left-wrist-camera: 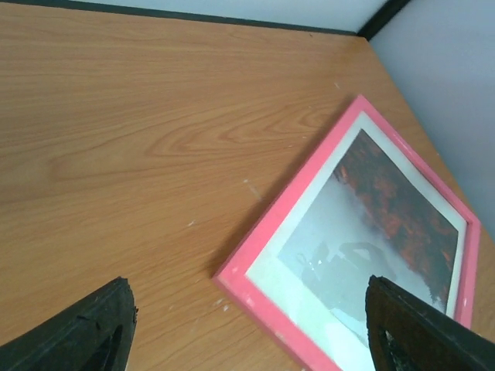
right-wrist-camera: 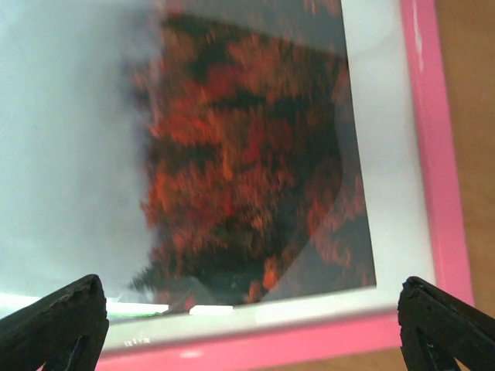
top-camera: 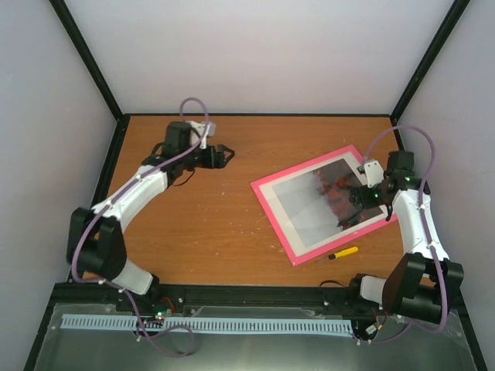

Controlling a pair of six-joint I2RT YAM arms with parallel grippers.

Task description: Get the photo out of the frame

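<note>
The frame [top-camera: 302,165] lies face up on the right half of the table, its thin pink border skewed to the table edges. Behind its reflecting front shows the photo [top-camera: 317,202], misty grey on the left and orange-red trees on the right. My right gripper [top-camera: 357,202] hovers open over the frame's right part. In the right wrist view the trees of the photo [right-wrist-camera: 232,154] and the pink frame [right-wrist-camera: 441,154] fill the space between the spread jaws of my right gripper [right-wrist-camera: 251,309]. My left gripper [top-camera: 226,154] hangs open at the back left, away from the frame. Its wrist view looks at the frame's left corner.
A small yellow-handled screwdriver [top-camera: 343,253] lies on the wooden table [top-camera: 193,216] just to the right of the frame's near corner. Grey walls with black posts close in the back and sides.
</note>
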